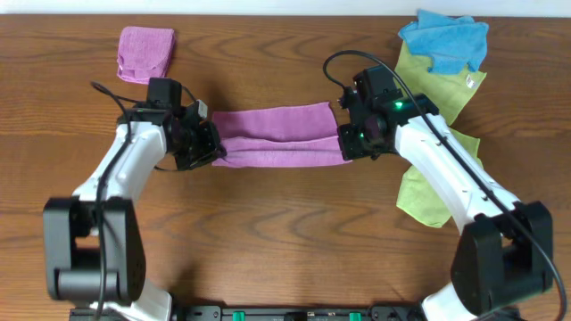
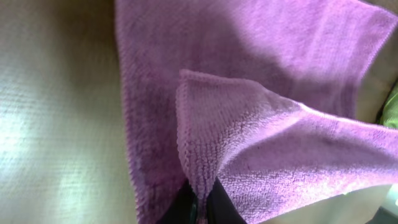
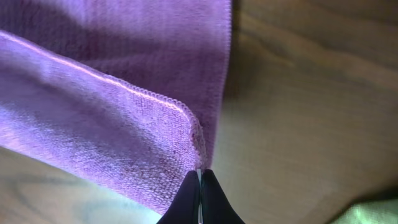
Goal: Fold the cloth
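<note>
overhead | left gripper [image 1: 217, 152], right gripper [image 1: 343, 148] each clamped on cloth [image 1: 272, 123] near-edge corners | open table [image 1: 285, 227] nearward

The cloth [image 1: 277, 135] lies as a wide purple band across the middle of the frame. One long edge is lapped over the rest, so a crease runs along its length. The left end effector [image 1: 212, 148] sits at the band's left end and the right end effector [image 1: 346, 143] at its right end. Each seems to pinch a corner, though the wrists hide the fingertips from above. At upper left a small folded purple pad [image 1: 145, 53] rests on the worktop [image 1: 285, 232], well apart from the band. At upper right a blue cloth [image 1: 446, 40] lies on a green cloth [image 1: 442, 89]. More green fabric [image 1: 426, 192] shows at right, partly under the right arm [image 1: 455, 178].
</note>
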{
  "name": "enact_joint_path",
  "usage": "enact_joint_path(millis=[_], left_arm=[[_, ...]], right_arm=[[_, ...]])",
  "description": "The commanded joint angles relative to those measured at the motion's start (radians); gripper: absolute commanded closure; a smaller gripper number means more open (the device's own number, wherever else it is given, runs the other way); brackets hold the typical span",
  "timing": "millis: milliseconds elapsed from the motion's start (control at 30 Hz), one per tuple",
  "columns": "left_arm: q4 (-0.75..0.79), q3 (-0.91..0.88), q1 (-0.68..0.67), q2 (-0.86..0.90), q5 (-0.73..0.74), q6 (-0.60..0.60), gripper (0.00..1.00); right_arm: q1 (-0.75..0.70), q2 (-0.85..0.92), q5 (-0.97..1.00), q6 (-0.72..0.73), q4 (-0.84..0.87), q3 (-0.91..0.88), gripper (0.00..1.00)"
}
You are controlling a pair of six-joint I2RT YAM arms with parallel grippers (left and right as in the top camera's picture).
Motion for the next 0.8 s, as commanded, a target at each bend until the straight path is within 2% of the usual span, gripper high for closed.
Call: enact_joint_path(millis=[0, 33, 133, 167, 200, 233, 267, 333, 433, 667, 700, 767], left_arm=[[-0.055, 0.001, 0.006, -0.023, -0.046, 0.019, 0.86], [-0.076, 0.001, 0.005, -0.021, -0.048, 0.019, 0.8], [-0.145, 0.0, 0.003, -0.021, -0.076, 0.04, 0.72], [-0.171, 0.0, 0.002, -0.021, -0.087, 0.053, 0.63], [-0.189, 0.0, 0.001, -0.021, -0.091, 0.069, 0.51], [-0.198, 0.0, 0.001, -0.021, -0.091, 0.085, 0.47], [-0.204, 0.0, 0.0, -0.021, -0.091, 0.091, 0.45], [-0.209, 0.0, 0.0, -0.021, -0.092, 0.095, 0.43], [-0.201, 0.0, 0.0, -0.021, -0.126, 0.098, 0.42], [-0.016, 0.0, 0.0, -0.021, -0.149, 0.097, 0.44], [0.019, 0.0, 0.0, -0.021, -0.161, 0.097, 0.51], [0.062, 0.0, 0.0, -0.015, -0.179, 0.097, 0.7]], right_arm=[[0.018, -0.016, 0.008, -0.014, -0.035, 0.018, 0.99], [0.027, -0.016, 0.003, -0.022, -0.055, 0.018, 0.99], [0.058, -0.016, -0.009, -0.034, -0.107, 0.018, 0.99], [0.074, -0.016, -0.008, -0.047, -0.126, 0.018, 0.98], [0.085, -0.016, -0.008, -0.06, -0.135, 0.018, 0.85], [0.092, -0.016, -0.008, -0.06, -0.138, 0.018, 0.61], [0.098, -0.016, -0.008, -0.059, -0.138, 0.018, 0.5], [0.102, -0.016, -0.008, -0.059, -0.135, 0.018, 0.49], [0.102, -0.016, -0.008, -0.059, -0.134, 0.018, 0.32], [0.105, -0.016, -0.027, -0.063, -0.068, 0.018, 0.28], [0.106, -0.016, -0.029, -0.066, -0.05, 0.018, 0.31], [0.109, -0.016, -0.028, -0.066, -0.02, 0.018, 0.49]])
